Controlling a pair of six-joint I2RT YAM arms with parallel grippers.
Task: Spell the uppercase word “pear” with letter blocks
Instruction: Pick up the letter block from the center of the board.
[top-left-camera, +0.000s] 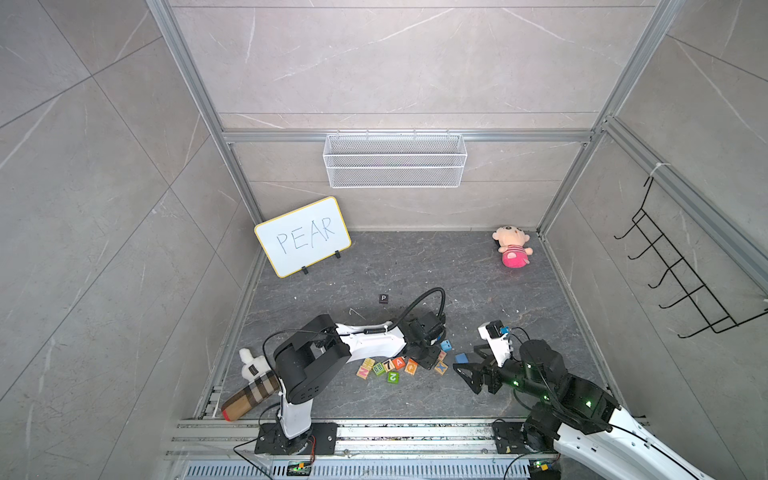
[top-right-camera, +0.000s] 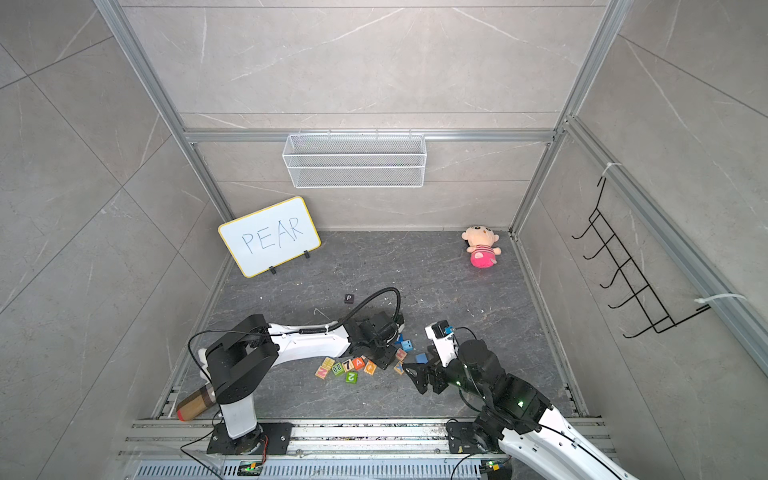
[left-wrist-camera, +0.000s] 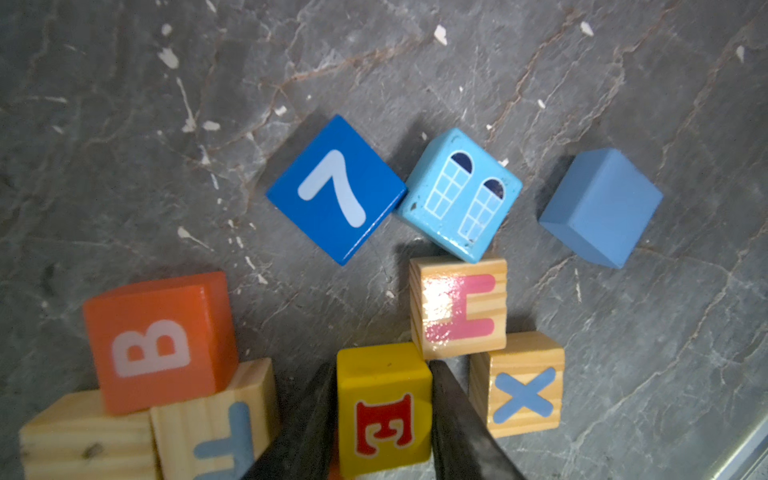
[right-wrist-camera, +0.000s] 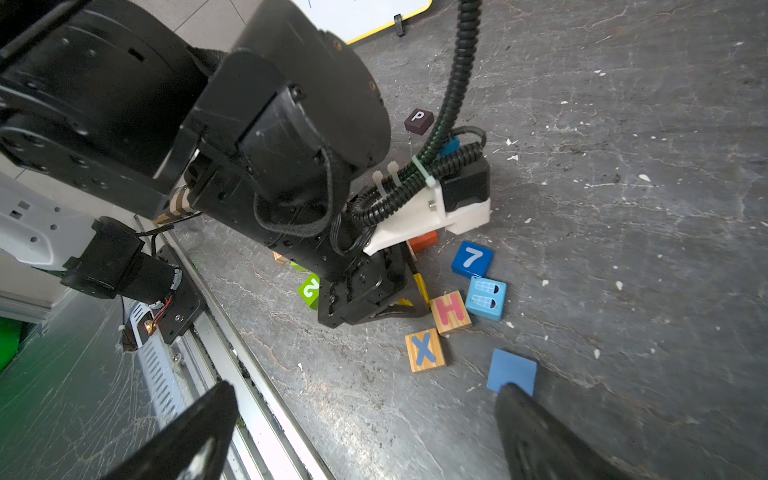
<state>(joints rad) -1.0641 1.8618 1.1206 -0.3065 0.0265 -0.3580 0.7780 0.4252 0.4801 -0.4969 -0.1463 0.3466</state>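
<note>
Left gripper (left-wrist-camera: 381, 368) clamps small yellow cube with red E (left-wrist-camera: 384, 411). Right gripper (right-wrist-camera: 365, 388) jaws spread wide above grey floor (right-wrist-camera: 623, 249). White wire-mesh basket (top-left-camera: 395, 171) hangs on back wall (top-left-camera: 395, 62).

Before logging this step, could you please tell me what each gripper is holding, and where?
Left gripper clamps the yellow E block by two opposite side faces; right gripper holds nothing, open.

Robot lab cell (aluminium frame (top-left-camera: 270, 136), tiled walls (top-left-camera: 83, 166)).
</note>
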